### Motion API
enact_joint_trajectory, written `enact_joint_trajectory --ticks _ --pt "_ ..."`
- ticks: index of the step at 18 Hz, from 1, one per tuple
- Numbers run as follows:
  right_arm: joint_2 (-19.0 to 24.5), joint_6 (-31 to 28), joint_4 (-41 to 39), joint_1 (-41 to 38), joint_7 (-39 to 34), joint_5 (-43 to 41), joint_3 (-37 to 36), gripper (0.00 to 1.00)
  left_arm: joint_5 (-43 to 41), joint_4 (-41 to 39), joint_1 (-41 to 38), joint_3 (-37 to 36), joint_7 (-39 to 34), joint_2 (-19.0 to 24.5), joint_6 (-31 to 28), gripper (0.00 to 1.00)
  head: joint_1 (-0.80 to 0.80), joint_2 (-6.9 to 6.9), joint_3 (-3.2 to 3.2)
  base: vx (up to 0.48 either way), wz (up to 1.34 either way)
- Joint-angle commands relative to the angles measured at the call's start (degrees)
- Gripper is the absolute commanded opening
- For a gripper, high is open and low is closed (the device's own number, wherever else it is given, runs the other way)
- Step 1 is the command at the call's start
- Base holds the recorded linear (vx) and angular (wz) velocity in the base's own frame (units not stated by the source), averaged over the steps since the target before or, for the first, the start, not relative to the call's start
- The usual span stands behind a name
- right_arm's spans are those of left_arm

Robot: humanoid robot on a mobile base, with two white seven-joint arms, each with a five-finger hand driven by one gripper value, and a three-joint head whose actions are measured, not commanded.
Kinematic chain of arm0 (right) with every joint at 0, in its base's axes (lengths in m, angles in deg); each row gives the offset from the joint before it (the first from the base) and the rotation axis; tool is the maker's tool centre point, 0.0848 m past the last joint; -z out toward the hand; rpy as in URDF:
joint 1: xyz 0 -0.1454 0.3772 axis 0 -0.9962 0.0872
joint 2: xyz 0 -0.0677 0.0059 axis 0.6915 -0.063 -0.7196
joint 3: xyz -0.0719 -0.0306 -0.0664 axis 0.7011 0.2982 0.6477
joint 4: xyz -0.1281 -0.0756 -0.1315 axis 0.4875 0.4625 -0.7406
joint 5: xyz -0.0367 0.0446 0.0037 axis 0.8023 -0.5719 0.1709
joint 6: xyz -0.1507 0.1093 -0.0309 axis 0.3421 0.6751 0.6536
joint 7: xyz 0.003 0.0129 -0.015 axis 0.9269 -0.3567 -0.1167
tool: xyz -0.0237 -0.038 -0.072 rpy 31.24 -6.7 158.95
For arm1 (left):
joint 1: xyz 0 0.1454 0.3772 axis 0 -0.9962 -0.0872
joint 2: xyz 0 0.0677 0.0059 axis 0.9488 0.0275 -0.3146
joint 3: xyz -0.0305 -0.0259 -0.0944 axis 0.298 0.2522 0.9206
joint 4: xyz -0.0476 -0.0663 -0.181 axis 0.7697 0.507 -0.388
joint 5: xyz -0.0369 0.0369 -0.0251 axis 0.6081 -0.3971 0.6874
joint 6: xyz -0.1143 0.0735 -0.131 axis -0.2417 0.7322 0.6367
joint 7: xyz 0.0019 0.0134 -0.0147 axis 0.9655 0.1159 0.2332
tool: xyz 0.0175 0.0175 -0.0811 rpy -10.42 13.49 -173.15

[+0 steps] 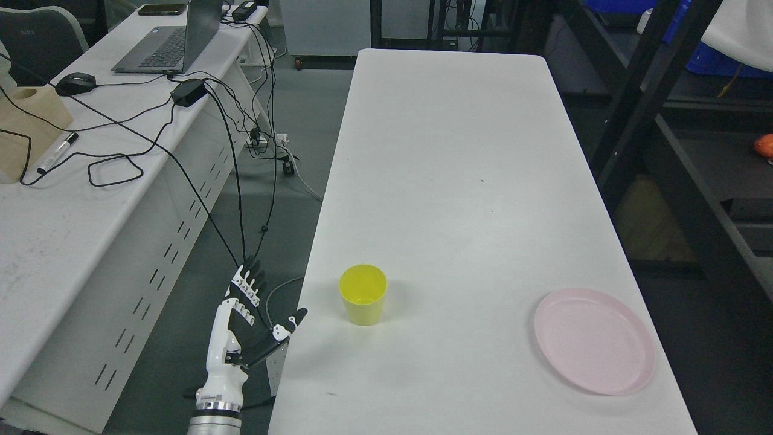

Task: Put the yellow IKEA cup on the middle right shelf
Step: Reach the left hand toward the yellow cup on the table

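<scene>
A yellow cup [362, 294] stands upright and empty on the white table [459, 181], near its front left edge. My left hand [256, 311] hangs beside the table's left edge, left of the cup and apart from it. Its fingers are spread and hold nothing, thumb pointing toward the cup. My right arm is not in view. A dark shelf unit [676, 157] stands to the right of the table.
A pink plate [595, 340] lies at the table's front right. A second desk [66, 181] on the left carries a laptop [172, 39], mouse and cables hanging into the aisle. An orange object [764, 145] sits on the shelf at right.
</scene>
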Motion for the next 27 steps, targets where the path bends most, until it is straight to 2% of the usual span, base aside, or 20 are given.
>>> enact_joint_trajectory --ticks 1,7,9,13,20,27 --pt "-1.0 0.0 0.0 -0.8 0.0 -1.4 1.0 0.99 0.0 0.0 0.0 0.7 0.0 1.0 0.0 0.99 0.00 0.00 0.00 0.000 0.00" --pt "-1.0 0.0 0.0 -0.8 0.0 -1.4 1.0 0.99 1.0 1.0 0.9 -0.4 2.0 1.0 0.1 0.99 0.00 0.00 0.00 0.000 0.00" --pt "-1.0 0.0 0.0 -0.8 0.0 -1.4 1.0 0.99 2.2 2.4 2.0 -1.1 4.3 1.0 0.0 0.99 0.00 0.00 0.00 0.000 0.00" --pt "-1.0 0.0 0.0 -0.8 0.0 -1.4 1.0 0.99 3.7 7.8 7.4 -1.7 4.5 1.0 0.0 0.99 0.00 0.00 0.00 0.000 0.00" --pt "-1.0 0.0 0.0 -0.8 0.0 -1.4 1.0 0.99 5.6 13.1 11.5 -4.3 4.7 1.0 -0.4 0.99 0.00 0.00 0.00 0.000 0.00" --pt "-1.0 0.0 0.0 -0.8 0.0 -1.4 1.0 0.99 9.6 14.0 12.7 -13.7 5.7 1.0 -0.4 0.99 0.00 0.00 0.00 0.000 0.00"
